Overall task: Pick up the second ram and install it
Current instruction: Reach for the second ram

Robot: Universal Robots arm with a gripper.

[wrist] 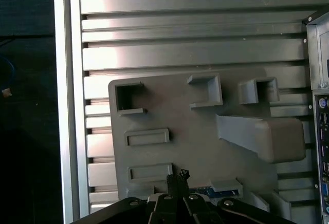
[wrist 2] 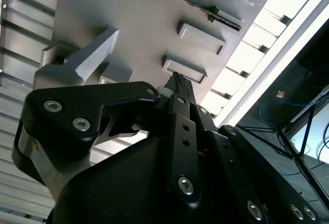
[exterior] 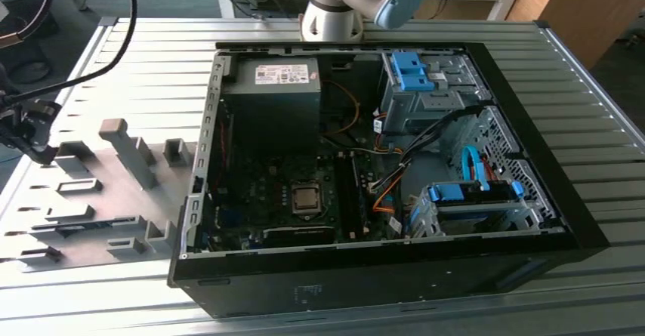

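In the exterior view my gripper hangs at the far left, over the back left corner of the grey holder plate. In both wrist views its black fingertips press together with no gap, a little above the plate and with nothing visibly between them. The second wrist view shows the gripper pointing at a rectangular pocket in the plate. A narrow blue-green strip, probably the second ram, lies on the plate beside the fingers. The exterior view shows most of the strip.
The open PC case fills the middle of the slatted metal table, with the motherboard and silver processor inside. A tall wedge block and several low pockets rise from the holder plate. The table's edge rail runs close by.
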